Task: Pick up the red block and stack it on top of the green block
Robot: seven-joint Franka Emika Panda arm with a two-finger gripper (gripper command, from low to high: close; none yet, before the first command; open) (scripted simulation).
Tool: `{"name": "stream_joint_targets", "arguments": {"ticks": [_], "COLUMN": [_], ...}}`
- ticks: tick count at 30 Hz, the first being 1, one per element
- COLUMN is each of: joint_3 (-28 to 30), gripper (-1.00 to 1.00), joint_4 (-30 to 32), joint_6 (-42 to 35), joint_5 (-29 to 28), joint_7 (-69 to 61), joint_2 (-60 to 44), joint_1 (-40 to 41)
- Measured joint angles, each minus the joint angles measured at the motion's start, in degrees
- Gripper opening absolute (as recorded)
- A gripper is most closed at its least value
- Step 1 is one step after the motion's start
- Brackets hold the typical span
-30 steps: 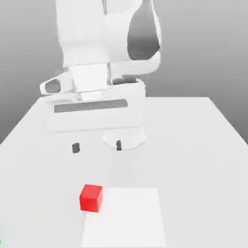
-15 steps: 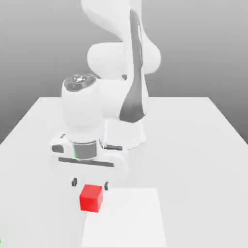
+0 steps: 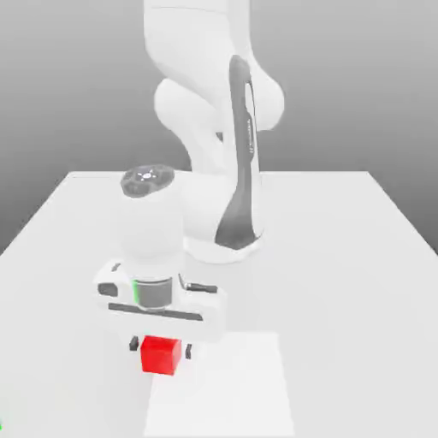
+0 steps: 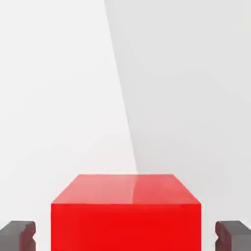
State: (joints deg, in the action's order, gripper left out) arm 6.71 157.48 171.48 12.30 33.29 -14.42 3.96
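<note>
Two pincer (image 3: 160,346) fingertips (image 4: 17,235) flanking red block (image 3: 160,354), narrow gaps visible from hand view, not clamped

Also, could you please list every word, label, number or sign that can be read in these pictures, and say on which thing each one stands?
There is no readable text.
The red block has plain faces with no marking.
The table and the flat white square patch are bare of writing.
On the arm, a thin vertical line of marks runs along the dark strip; it cannot be read as letters.
</note>
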Motion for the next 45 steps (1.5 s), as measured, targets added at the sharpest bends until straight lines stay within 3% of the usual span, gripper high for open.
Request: {"name": "stream_joint_targets", "arguments": {"ticks": [12,26,34,45], "joint_3": [1.84,3.73,7.36,9.79], "gripper": [-1.00,-1.00,-1.00,-1.00], "joint_4": [-0.06,2.09,-10.55,-30.10], "joint_6": [-5.56,-11.53,-18.12,-27.59], "joint_5": [-2.83,-11.85,-14.80,-6.62], "joint_7": [1.94,8.70,11.54,6.58], "joint_2": [4.76,13.90,8.71,-2.49], "joint_1": [-0.87,-0.78,4.44,11.89]}}
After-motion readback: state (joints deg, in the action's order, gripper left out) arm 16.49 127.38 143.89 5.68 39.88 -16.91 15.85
